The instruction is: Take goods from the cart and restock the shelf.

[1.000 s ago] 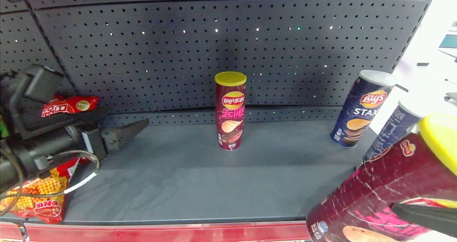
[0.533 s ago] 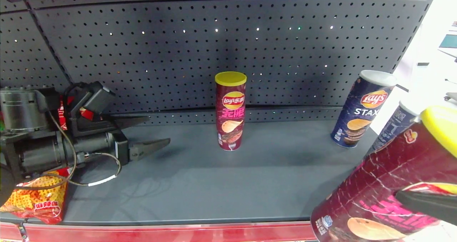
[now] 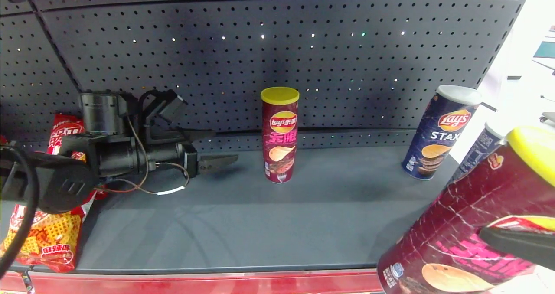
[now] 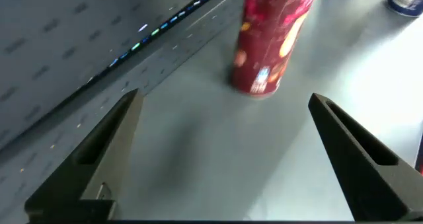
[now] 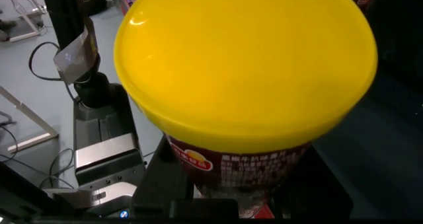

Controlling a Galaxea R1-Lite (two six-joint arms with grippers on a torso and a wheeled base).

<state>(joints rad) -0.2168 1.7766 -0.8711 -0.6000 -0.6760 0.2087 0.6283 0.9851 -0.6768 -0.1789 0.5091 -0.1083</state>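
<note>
Left gripper point(image 3: 225, 146), jaws apart, lies near the upright red can point(image 3: 279, 134), which a careless sweep could topple; right gripper point(image 3: 490, 237) clamps a second red can point(image 3: 468, 216).

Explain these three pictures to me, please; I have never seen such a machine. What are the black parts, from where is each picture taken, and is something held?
This is a robot with two arms, restocking a shop shelf. The head picture comes from a camera on its head; the other two come from cameras on its wrists. The black part at the left is the left gripper, its jaws open and empty, pointing toward a red can standing on the shelf. Blue cans stand at the right; snack bags lie at the left. The right gripper holds a second red can; its wrist camera looks at that can's yellow lid.
</note>
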